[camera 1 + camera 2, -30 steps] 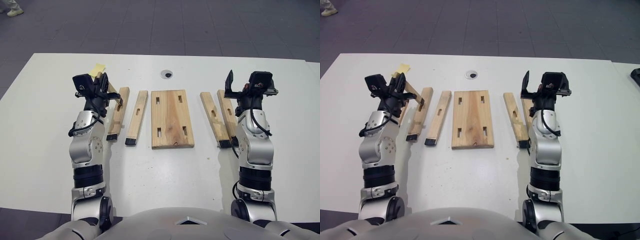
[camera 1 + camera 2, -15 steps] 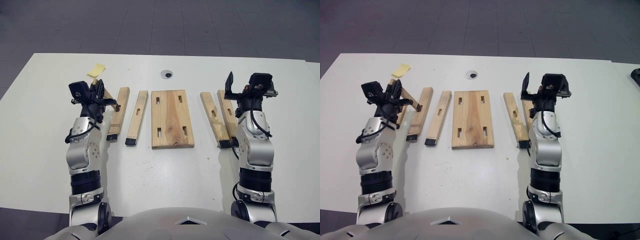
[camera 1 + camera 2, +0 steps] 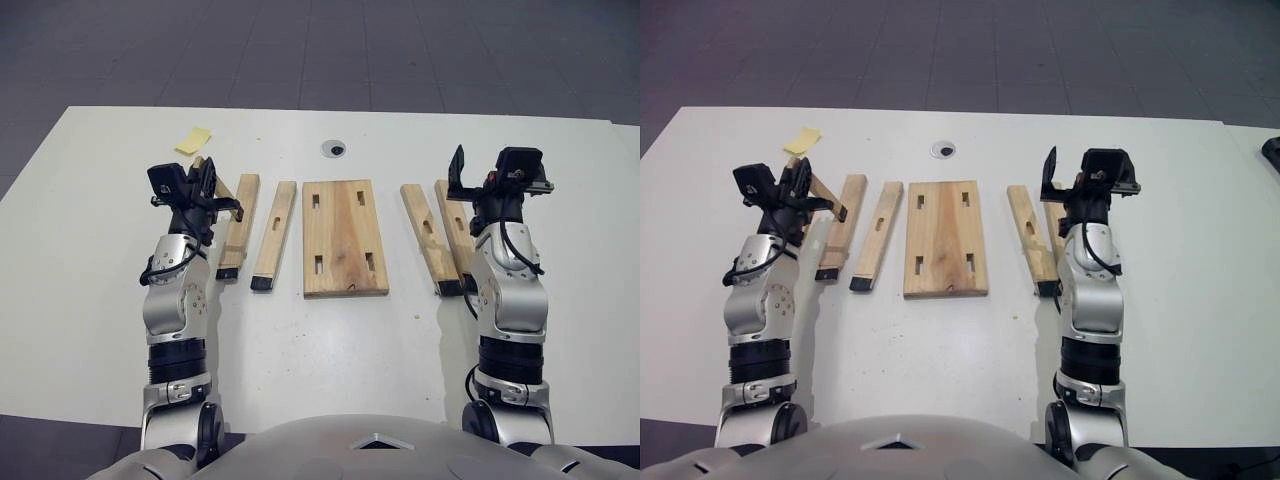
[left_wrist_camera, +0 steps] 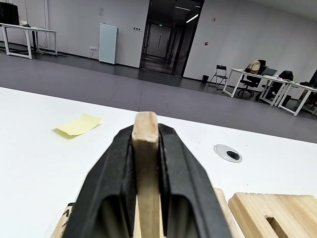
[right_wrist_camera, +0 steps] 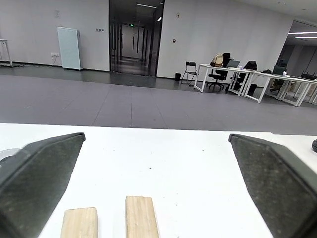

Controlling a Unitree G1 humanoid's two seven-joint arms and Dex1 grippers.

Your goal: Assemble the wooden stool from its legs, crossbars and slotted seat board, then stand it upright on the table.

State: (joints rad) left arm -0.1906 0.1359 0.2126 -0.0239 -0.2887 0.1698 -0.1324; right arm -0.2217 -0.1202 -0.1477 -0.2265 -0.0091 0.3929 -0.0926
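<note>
- White table (image 3: 330, 340) carries the slotted seat board (image 3: 344, 236) in the middle of the frame, with wooden legs lying at each side of it.
- Left gripper (image 3: 190, 190) is clenched on a thin crossbar (image 4: 147, 163). It drifted toward the left edge half a second ago and has now swung back a little toward centre.
- I judge this bar is lifted and ready for fitting into a leg.
- The crossbar's dark end points at the nearest leg (image 3: 238, 225); whether it touches is hard to tell.
- Right gripper (image 3: 492, 172) is spread wide and has not moved, above the outer right leg (image 3: 455, 225).
</note>
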